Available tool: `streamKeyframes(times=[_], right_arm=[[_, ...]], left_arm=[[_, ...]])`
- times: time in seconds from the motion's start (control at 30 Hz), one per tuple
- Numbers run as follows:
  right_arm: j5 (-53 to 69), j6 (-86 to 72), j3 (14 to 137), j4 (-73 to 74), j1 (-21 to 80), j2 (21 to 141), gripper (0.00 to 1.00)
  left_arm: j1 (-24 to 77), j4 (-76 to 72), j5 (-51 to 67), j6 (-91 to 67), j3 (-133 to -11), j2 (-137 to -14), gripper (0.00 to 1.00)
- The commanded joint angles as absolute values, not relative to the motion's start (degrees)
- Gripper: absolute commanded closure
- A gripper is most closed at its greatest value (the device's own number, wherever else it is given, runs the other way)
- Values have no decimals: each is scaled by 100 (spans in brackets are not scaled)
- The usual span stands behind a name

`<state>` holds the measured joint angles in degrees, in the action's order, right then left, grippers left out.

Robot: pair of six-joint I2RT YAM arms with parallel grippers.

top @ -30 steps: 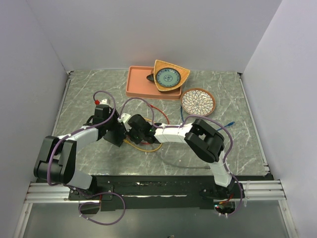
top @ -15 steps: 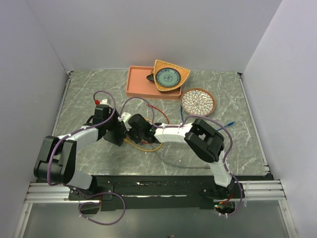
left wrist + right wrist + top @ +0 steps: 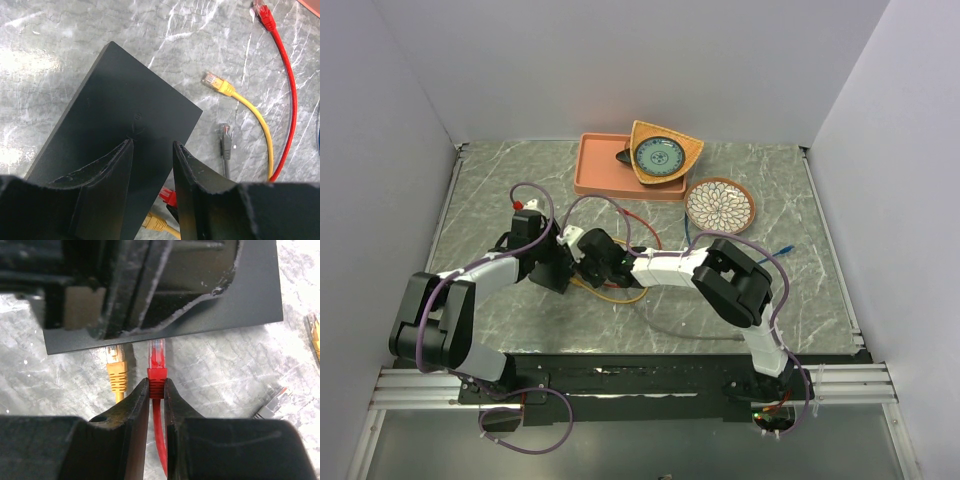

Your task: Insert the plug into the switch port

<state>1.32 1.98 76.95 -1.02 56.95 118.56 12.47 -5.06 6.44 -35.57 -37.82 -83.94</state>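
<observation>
The switch is a flat matte-black box lying on the marble table; it also shows in the right wrist view and the top view. My left gripper stands on its top, jaws a little apart, holding nothing. My right gripper is shut on the boot of a red plug. The plug's clear tip points at the switch's long edge and just reaches it. A yellow plug sits beside it, its tip under that edge. The sockets themselves are hidden.
Loose plugs lie right of the switch: yellow, grey and red. A salmon-pink tray, a wooden bowl and a patterned plate are at the back. A blue cable lies right.
My right gripper with the red plug has crept slightly left toward the switch. The left arm has stayed put.
</observation>
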Motion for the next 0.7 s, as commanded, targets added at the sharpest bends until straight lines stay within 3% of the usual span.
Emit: streamKeyframes(times=[0.0, 0.33, 0.57, 0.67], right_arm=[[263, 561, 8016, -817, 5660, 11839, 100], [220, 853, 8147, -782, 5730, 12138, 100], [18, 703, 8191, -782, 5730, 12138, 100], [18, 651, 8209, -809, 5722, 12120, 100]], left_arm=[[1257, -132, 712, -3480, -3832, -8543, 55], [1257, -114, 651, -3410, -3867, -8605, 53], [1195, 246, 203, -3287, -4324, -8570, 26], [1055, 264, 97, -3305, -4517, -8430, 21]])
